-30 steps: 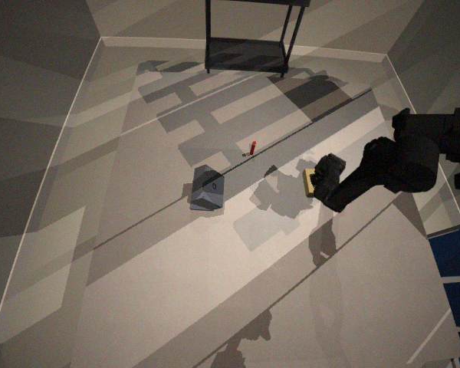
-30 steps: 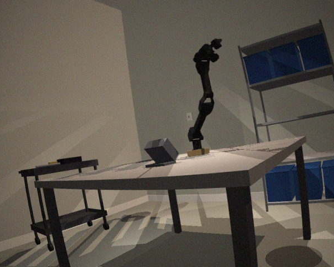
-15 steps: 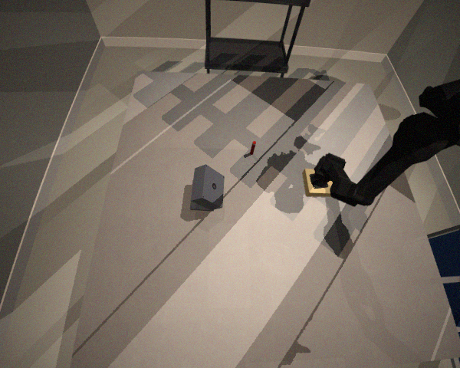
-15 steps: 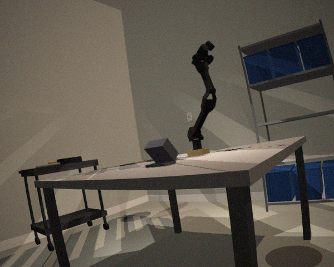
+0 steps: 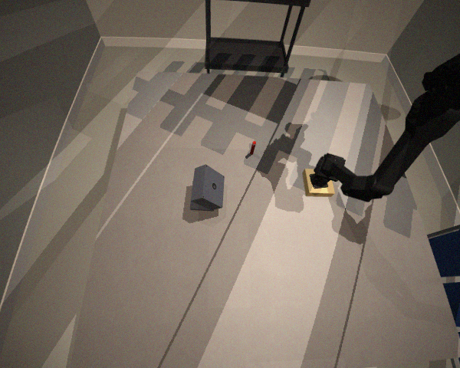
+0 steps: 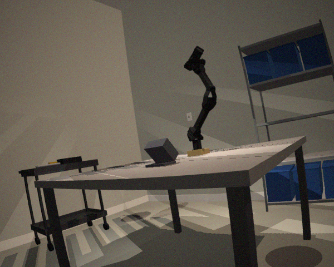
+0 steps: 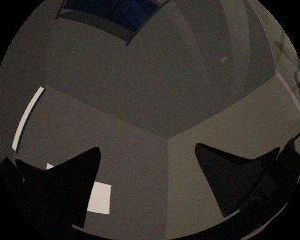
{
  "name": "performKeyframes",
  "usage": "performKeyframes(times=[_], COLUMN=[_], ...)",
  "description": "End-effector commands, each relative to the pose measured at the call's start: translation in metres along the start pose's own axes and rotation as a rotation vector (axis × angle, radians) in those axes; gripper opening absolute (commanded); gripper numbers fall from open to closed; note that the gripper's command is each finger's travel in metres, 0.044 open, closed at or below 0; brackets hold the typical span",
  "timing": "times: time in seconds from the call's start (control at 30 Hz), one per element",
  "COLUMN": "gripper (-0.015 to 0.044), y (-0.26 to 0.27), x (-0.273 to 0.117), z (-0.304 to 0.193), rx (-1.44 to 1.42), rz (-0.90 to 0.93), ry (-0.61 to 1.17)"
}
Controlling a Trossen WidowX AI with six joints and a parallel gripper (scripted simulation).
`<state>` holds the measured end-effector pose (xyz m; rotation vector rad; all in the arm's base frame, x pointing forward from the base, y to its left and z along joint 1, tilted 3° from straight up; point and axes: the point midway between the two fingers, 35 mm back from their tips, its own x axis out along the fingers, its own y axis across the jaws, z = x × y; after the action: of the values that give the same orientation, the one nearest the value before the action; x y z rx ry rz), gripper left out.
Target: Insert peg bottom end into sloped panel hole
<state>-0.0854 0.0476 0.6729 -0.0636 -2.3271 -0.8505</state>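
Observation:
The red peg (image 5: 252, 148) stands upright on the table (image 5: 162, 257) (image 6: 144, 182), behind and to the right of the grey block in the top view; I cannot make it out in the exterior view. The grey block (image 5: 202, 185) (image 6: 162, 152) has a sloped face with one small dark-rimmed hole (image 5: 214, 185); its face with the hole is turned away in the exterior view. My gripper (image 7: 148, 151) is open and empty, its fingers wide apart in the wrist view. The arm is raised high above the table, far from peg and block. The peg's cross-section is too small to tell.
The arm's yellow base (image 5: 319, 192) (image 6: 198, 152) stands on the table, to the right of block and peg. A black cart (image 5: 246, 55) (image 6: 69, 219) stands beyond the table. A shelf rack (image 6: 290, 75) holds blue bins. The wrist view shows only my gripper fingers, room surfaces and blue bins.

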Motion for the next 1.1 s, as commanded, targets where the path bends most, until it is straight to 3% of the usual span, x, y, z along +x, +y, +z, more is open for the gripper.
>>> performKeyframes(times=[0.0,0.53,1.07], gripper=[0.0440,0.0440,0.0440], y=[-0.035,-0.176,-0.292], x=[0.012,0.020,-0.034], z=[-0.011,-0.065,-0.120], rx=[-0.017,-0.079,-0.136], rz=[-0.094,-0.478,-0.822], ry=[0.039,0.239,0.480])
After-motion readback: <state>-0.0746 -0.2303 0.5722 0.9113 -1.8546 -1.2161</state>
